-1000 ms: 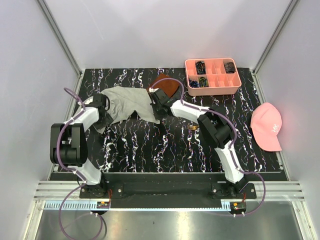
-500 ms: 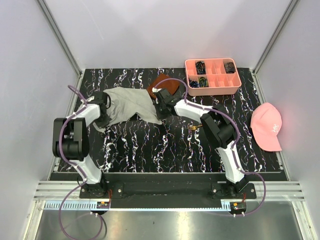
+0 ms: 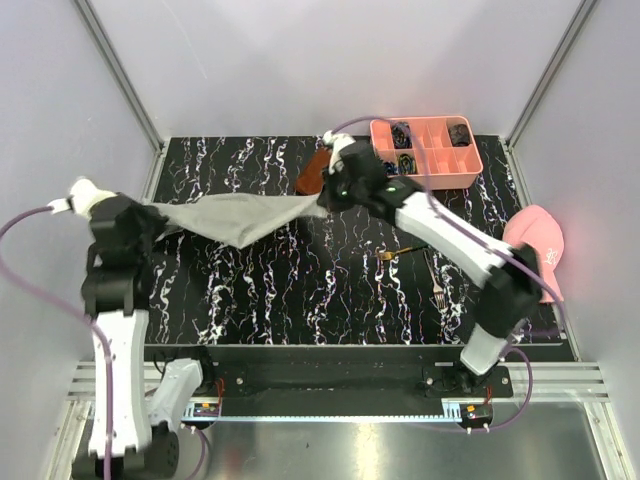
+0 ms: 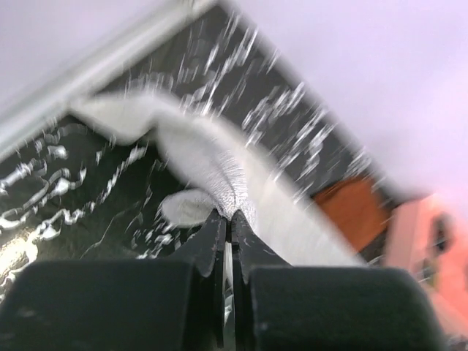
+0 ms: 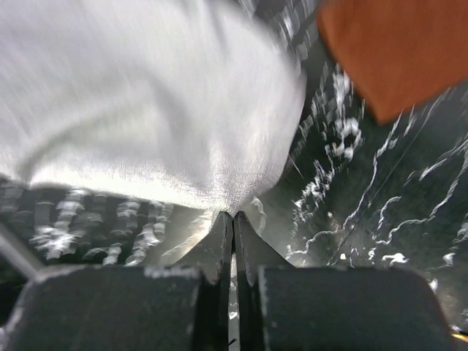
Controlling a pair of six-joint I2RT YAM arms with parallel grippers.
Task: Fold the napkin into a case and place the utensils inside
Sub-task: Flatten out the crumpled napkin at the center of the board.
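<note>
Over the far half of the black marbled table point(image 3: 330, 300), the napkin point(image 3: 235, 215) is hanging stretched between the two arms, pulled into a long grey band with a slack belly sagging toward the tabletop. The left gripper point(image 3: 152, 218) is pinching one end out by the left edge, and its wrist view is showing the jaws clenched flat on a small tuft of the fabric. The right gripper point(image 3: 328, 198) is clamping the opposite end just beside the rust-brown cloth point(image 3: 314, 170), its jaws likewise squeezed tight on the napkin's edge. No fold is showing anywhere, so to my eye no case is being formed yet; this is looking like the spreading-out stage, very early in the job. The utensils are lying loose on the table, well apart from the napkin: the silver fork point(image 3: 436, 280) near the right arm, and the dark piece with the gold end point(image 3: 392, 254) just left of it. As I am judging it, nearly everything is waiting to be done: laying the cloth flat, folding it into a pouch, then picking up both pieces and slipping them inside.
</note>
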